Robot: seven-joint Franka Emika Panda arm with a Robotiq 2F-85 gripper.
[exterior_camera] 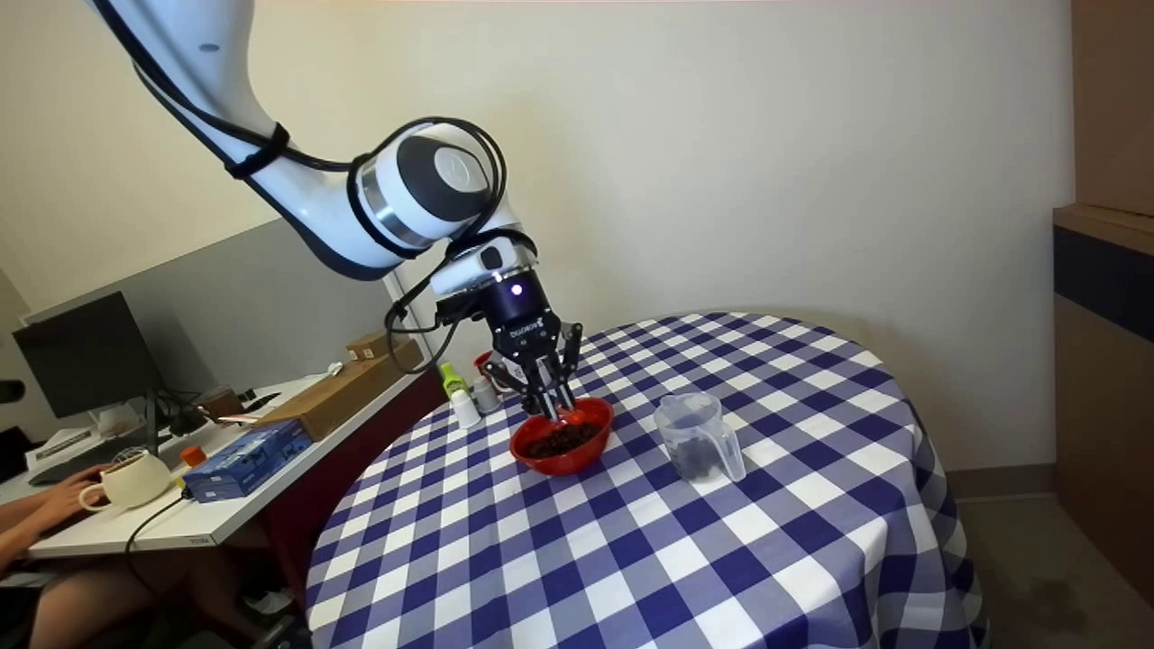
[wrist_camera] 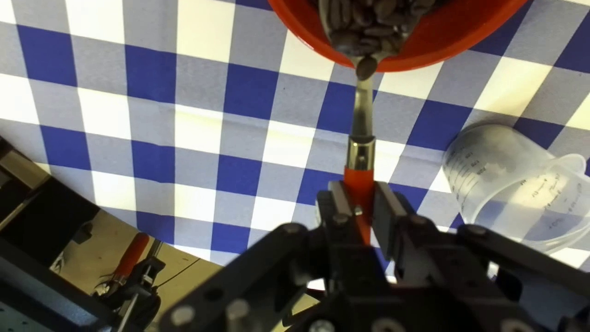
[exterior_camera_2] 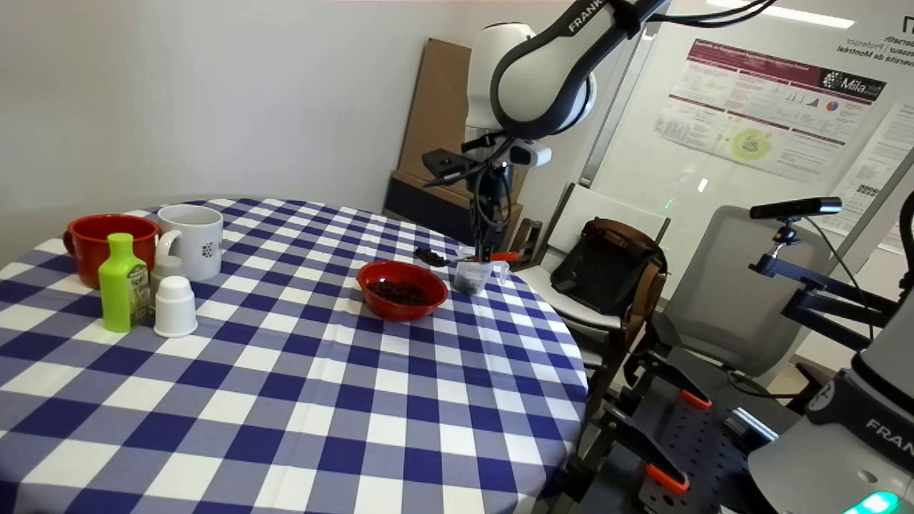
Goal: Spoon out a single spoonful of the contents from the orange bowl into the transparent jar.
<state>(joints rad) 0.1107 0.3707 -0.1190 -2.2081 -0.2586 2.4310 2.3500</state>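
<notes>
The orange bowl (exterior_camera: 570, 464) stands on the checked cloth with dark beans in it; it also shows in the exterior view (exterior_camera_2: 400, 311) and partly in the wrist view (wrist_camera: 456, 48). My gripper (wrist_camera: 358, 196) is shut on the orange-red handle of a spoon (wrist_camera: 362, 108). The spoon head, heaped with dark beans (exterior_camera_2: 430, 257), is raised, and in the wrist view it overlaps the bowl's rim. One bean sits on its neck. The transparent jar (wrist_camera: 493, 170), with a handle and printed scale, stands right of my gripper; it also shows in both exterior views (exterior_camera: 692, 437) (exterior_camera_2: 470, 280).
A red mug (exterior_camera_2: 103, 250), a white mug (exterior_camera_2: 198, 243), a green bottle (exterior_camera_2: 120, 285) and a white shaker (exterior_camera_2: 175, 308) stand grouped on the round table (exterior_camera_2: 321, 428), away from the bowl. A desk with a monitor (exterior_camera: 86, 356) stands beside the table.
</notes>
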